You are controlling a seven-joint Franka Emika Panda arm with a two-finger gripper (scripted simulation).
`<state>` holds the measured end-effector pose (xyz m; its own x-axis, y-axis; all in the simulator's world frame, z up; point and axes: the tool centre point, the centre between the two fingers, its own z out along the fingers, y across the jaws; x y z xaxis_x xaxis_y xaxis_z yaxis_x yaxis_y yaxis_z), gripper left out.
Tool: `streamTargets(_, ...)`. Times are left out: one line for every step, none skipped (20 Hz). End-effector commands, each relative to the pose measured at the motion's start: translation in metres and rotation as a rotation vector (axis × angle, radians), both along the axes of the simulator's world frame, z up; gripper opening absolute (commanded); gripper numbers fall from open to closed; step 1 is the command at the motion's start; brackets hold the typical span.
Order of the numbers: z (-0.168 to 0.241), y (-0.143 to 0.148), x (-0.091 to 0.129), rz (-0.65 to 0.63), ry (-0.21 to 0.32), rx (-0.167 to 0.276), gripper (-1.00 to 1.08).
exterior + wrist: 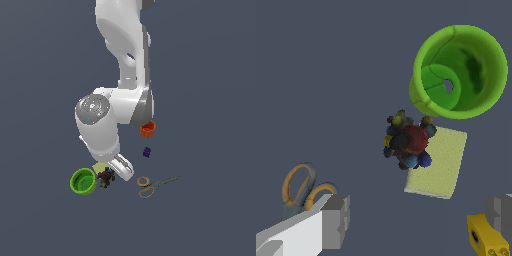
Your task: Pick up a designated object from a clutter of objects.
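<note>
In the exterior view the white arm (117, 95) bends down over a dark grey floor (210, 220), its wrist hanging above the clutter. The dark bumpy cluster (105, 177) lies on the floor just beside the green bowl (83, 181), on the bowl's side toward the exterior view's right, with the pale pad (99, 167) showing just behind it. The gripper (121, 169) sits close above the cluster; how the jaws stand cannot be told from here. Farther from the bowl, past the cluster, lie the scissors (152, 185) with orange handles, then a small purple block (146, 152) and an orange cup (147, 129) partly tucked under the arm.

In the wrist view the cluster (407, 141) lies between the green bowl (460, 72) and the pale pad (439, 161), overlapping the pad's edge, close to the bowl. The gripper (418, 220) is spread wide, one grey fingertip (336, 220) near the scissors' handles (303, 187) and the other beside a yellow block (485, 237); nothing lies between them and nothing is held
</note>
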<state>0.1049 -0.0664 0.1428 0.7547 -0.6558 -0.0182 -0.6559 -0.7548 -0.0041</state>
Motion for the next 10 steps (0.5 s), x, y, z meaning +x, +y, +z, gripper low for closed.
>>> streamTargets(-0.017, -0.01, 0.006, -0.065, -0.004, -0.004, 1.0)
streamTargets(-0.022, -0.013, 0.007, -0.086, -0.005, -0.006, 1.0)
streamTargets(-0.027, -0.016, 0.008, -0.105, -0.005, -0.008, 1.0)
streamTargets(-0.032, -0.018, 0.009, -0.123, -0.006, -0.009, 1.0)
streamTargets(-0.036, -0.021, 0.01, -0.138, -0.007, -0.01, 1.0)
streamTargets(-0.04, -0.023, 0.011, -0.152, -0.007, -0.012, 1.0)
streamTargets(-0.043, -0.025, 0.012, -0.164, -0.008, -0.013, 1.0)
streamTargets(-0.046, -0.027, 0.012, -0.174, -0.008, -0.014, 1.0)
streamTargets(-0.048, -0.028, 0.013, -0.182, -0.009, -0.015, 1.0)
streamTargets(-0.05, -0.029, 0.013, -0.188, -0.009, -0.015, 1.0)
